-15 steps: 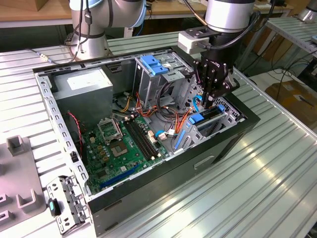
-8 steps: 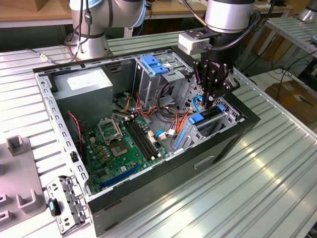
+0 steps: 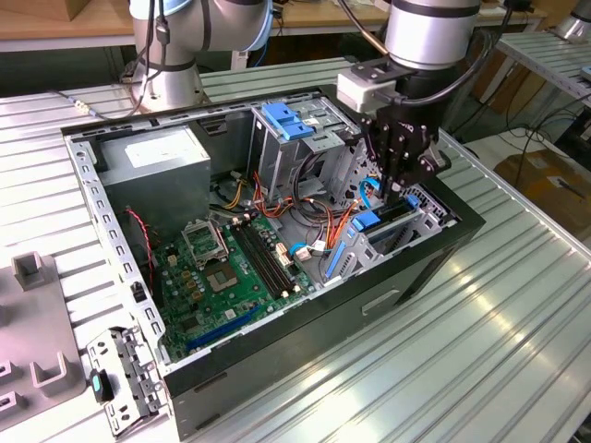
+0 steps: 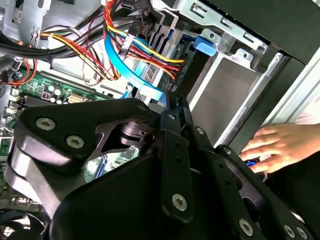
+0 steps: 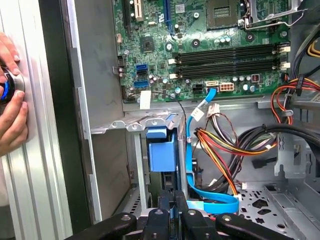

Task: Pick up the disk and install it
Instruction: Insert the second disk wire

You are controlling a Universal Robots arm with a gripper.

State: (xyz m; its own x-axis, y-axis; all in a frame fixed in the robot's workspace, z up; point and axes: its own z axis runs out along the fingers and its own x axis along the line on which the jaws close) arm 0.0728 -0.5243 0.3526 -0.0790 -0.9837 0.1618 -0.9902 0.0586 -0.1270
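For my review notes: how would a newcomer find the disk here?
Find the open computer case. At its end on the exterior view's right, under the gripper, the disk sits in a metal bay. Its blocky blue carrier differs from the thin blue cable alongside.

Ribbed aluminium worktop (image 3: 517, 314). Open PC case (image 3: 277, 305) lies on its side mid-top. Loose metal bracket (image 3: 125, 378) beside its near corner; grey plastic fixtures (image 3: 37, 323) along the exterior view's left edge.
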